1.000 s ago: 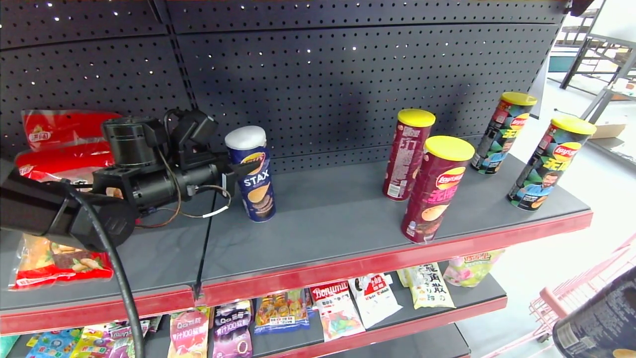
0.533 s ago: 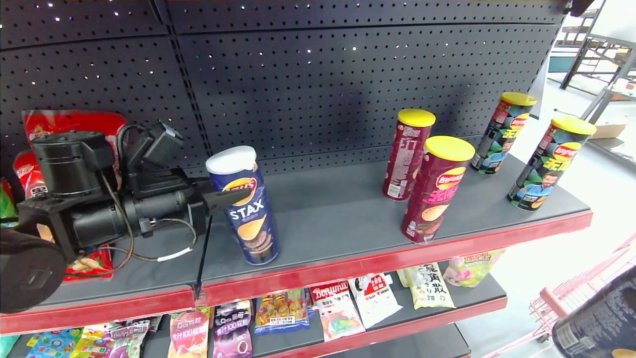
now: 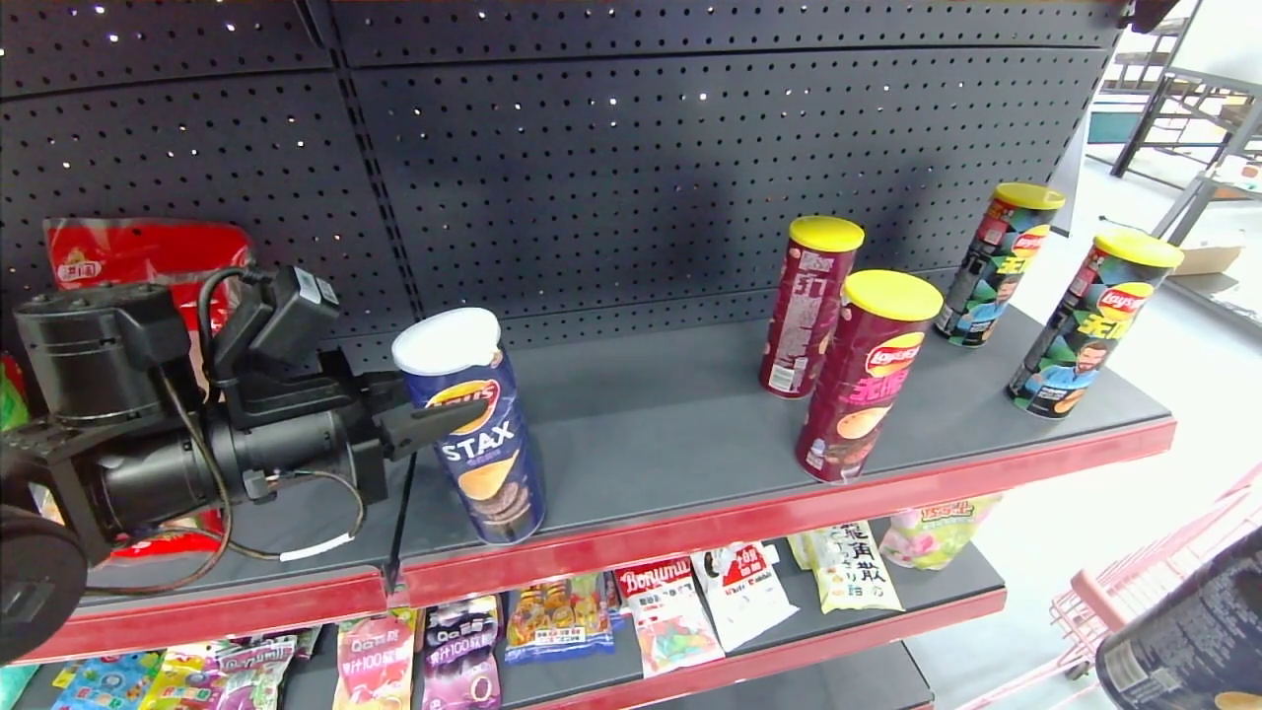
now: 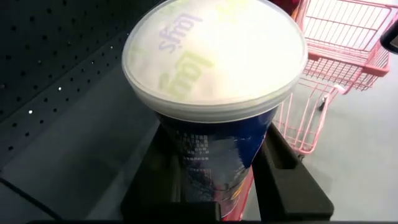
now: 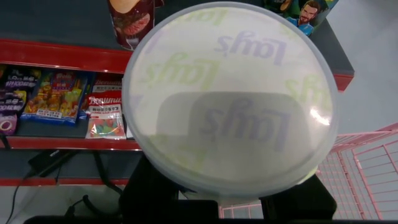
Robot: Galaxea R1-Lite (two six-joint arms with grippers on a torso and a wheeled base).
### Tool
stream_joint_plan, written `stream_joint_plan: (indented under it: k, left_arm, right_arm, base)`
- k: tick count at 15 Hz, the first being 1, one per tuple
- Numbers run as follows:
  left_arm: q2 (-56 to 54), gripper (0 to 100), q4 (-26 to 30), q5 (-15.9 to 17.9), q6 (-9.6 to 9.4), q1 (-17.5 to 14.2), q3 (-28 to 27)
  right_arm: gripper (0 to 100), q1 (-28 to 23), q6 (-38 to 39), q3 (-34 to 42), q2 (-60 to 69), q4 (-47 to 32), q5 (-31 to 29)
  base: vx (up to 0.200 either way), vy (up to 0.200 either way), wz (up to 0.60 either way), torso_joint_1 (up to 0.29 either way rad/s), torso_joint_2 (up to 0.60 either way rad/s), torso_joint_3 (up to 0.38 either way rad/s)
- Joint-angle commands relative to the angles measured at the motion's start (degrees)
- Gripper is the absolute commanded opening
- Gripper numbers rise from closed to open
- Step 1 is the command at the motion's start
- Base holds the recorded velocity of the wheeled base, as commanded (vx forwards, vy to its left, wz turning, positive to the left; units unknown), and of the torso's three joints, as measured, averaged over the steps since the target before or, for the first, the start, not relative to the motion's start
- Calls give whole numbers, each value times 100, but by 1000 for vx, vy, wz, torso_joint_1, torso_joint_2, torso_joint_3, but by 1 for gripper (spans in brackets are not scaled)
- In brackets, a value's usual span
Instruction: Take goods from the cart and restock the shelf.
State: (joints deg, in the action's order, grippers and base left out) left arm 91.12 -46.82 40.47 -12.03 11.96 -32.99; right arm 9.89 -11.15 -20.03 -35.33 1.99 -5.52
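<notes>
A blue chip can (image 3: 473, 434) with a white lid stands slightly tilted at the front edge of the grey shelf (image 3: 670, 444). My left gripper (image 3: 434, 419) is shut on it from the left. In the left wrist view the can (image 4: 214, 74) sits between the black fingers (image 4: 286, 180). My right gripper (image 5: 224, 199) is shut on a second dark chip can (image 5: 230, 99), seen lid-first, and this can (image 3: 1193, 641) is low on the right, off the shelf. The pink cart (image 3: 1144, 592) is below it.
Two maroon cans (image 3: 868, 375) and two dark patterned cans (image 3: 1094, 325), all with yellow lids, stand on the shelf's right half. Red snack bags (image 3: 138, 256) lie at the far left. Snack packets (image 3: 670, 611) fill the lower shelf. The shelf between the blue can and the maroon cans is bare.
My left gripper has drawn the blue can from the back of the shelf toward its front edge and slightly left. The right arm's can has stayed put.
</notes>
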Motion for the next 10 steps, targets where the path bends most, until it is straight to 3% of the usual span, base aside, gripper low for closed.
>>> stream_joint_plan:
  k: [1,5,8,10]
  left_arm:
    - [37,0,24,4,-1,-1,29]
    - [230,0,24,101,-1,-1,-182]
    - [397,0,33,75,245,-1,-577]
    - [450,0,33,101,254,-1,-621]
  right_arm:
    - [0,5,-1,-1,0,3,-1]
    - [0,-4,-1,-1,0,-5,-10]
    - [0,-4,-10,-1,17,-5,-19]
    - [0,-4,-10,-1,26,-14,-37]
  base:
    - [0,0,0,0,0,0]
    - [0,0,0,0,0,0]
    - [0,0,0,0,0,0]
    - [0,0,0,0,0,0]
